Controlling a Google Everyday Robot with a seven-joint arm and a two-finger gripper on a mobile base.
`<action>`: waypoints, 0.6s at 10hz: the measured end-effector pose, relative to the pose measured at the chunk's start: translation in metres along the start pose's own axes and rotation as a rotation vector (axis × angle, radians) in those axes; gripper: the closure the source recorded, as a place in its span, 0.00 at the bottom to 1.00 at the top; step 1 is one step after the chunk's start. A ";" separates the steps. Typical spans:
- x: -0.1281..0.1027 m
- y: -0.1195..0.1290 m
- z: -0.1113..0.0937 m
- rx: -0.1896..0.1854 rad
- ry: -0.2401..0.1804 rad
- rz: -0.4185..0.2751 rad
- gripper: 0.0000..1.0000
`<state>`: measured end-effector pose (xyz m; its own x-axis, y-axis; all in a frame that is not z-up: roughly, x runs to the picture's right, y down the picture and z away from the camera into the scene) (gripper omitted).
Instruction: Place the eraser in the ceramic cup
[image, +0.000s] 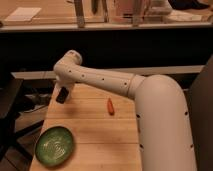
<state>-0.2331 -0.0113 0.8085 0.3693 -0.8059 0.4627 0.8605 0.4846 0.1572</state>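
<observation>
- The tool (62, 95) hangs above the worktop's (92, 127) far left corner; whether it is clamped cannot be told.
- Neither eraser nor cup shows plainly; the eraser may be in the tool.
- Advice: locate the cup, centre over it, release low.

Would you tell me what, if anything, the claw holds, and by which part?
Cannot be told: the claw is a dark shape above the table, near its left edge.

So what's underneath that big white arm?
Wooden table, with an orange carrot-shaped thing just in front. The arm covers whatever lies behind it. Its gripper hangs near the table's edge, beyond the green plate.
</observation>
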 end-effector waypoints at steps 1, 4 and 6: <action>0.003 0.001 0.001 0.021 -0.003 0.012 0.99; 0.030 0.003 0.007 0.121 -0.008 0.053 1.00; 0.046 0.000 0.006 0.176 -0.001 0.062 1.00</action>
<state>-0.2185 -0.0461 0.8346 0.4189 -0.7724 0.4774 0.7616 0.5851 0.2786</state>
